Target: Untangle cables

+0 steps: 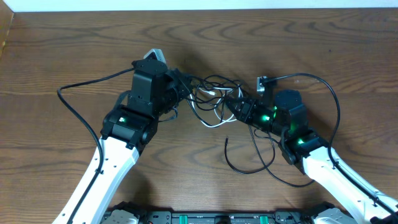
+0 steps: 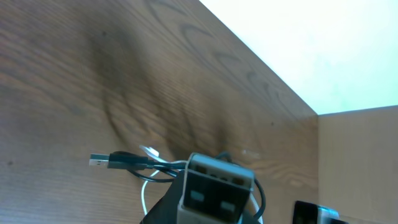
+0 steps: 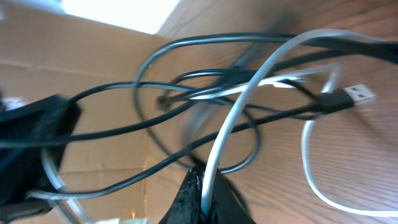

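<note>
Between your two claws, at the middle of the desk [image 1: 74, 43], sits the knot of cables [image 1: 208, 93]: several thin black loops with a white cable [image 1: 214, 122] threaded through and sagging toward the near edge.

Your left claw [image 1: 179, 86] is closed at the knot's left end. From the left wrist view, thin black and white strands run out from beside its fingers [image 2: 214, 186], so it looks clamped on the cables, though the contact itself is hidden. A plug end [image 2: 99, 162] pokes out to the side above the wood.

Your right claw [image 1: 231, 106] is closed at the knot's right end. The right wrist view shows the white cable [image 3: 230, 124] rising straight out from between the dark fingertips [image 3: 186, 202], so that is what it grips.

What matters for your coming move is that the knot's long axis runs left to right across the desk, from one claw to the other. Each arm holds one end, so neither is nearer. From the right claw, the white strand leads up and away into the crossing black loops, and a black lead with a silver USB plug [image 3: 359, 94] passes across it. I judge that drawing the claws apart along that axis would tighten the crossings as readily as free them. One loose black tail [image 1: 245, 167] curls on the desk beside the right arm, apart from the knot.

No brand, label or writing can be read on any cable or plug.
</note>
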Controlling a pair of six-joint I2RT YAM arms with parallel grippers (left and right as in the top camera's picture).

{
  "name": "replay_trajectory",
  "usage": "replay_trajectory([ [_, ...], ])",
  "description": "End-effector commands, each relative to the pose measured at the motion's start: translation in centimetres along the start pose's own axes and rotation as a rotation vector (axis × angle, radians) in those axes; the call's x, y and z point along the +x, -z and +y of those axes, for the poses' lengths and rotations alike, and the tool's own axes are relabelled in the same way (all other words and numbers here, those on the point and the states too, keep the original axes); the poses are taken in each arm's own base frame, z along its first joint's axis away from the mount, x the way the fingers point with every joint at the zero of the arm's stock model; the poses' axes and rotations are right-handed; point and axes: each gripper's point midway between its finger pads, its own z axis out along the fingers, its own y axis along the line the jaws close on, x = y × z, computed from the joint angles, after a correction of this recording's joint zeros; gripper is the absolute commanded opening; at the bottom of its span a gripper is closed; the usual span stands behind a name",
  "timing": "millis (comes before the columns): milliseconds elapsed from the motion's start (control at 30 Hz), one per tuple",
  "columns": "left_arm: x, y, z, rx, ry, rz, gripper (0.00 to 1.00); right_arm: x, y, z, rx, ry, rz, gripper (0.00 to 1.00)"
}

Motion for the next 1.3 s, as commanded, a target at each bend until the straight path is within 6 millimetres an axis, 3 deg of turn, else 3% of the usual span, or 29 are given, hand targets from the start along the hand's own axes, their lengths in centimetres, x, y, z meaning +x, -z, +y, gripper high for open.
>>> replay_trajectory([
  [0, -0.9, 0.2, 0.2, -0.027, -0.042, -0.046, 0.07, 0.9, 0.2, 3.3, -0.141, 0.011, 0.074, 0.01],
  [167, -1.1, 0.3, 1.2, -0.076, -0.039, -0.066, 0.09, 0.4, 1.1, 6.8, -0.294, 0.028, 0.09, 0.01],
  [333, -0.8, 0.1, 1.6, -0.093, -0.038, -0.054, 0.48, -0.9, 2.5, 10.1, -0.432, 0.041, 0.053, 0.01],
  [533, -0.7, -0.1, 1.8, -0.101, -0.037, -0.048, 0.75, -2.2, 3.7, 11.7, -0.505, 0.047, 0.006, 0.01],
  [767, -0.9, 0.2, 3.4, -0.176, -0.037, -0.068, 0.89, -4.7, 5.2, 12.1, -0.543, 0.026, -0.063, 0.01],
  [1000, -0.8, 0.8, 6.0, -0.299, -0.042, -0.086, 0.93, -7.2, 7.2, 12.5, -0.59, 0.008, -0.14, 0.01],
  [1267, 0.1, 1.1, 8.6, -0.423, -0.049, -0.055, 0.93, -10.1, 10.5, 15.1, -0.699, 0.035, -0.238, 0.01],
])
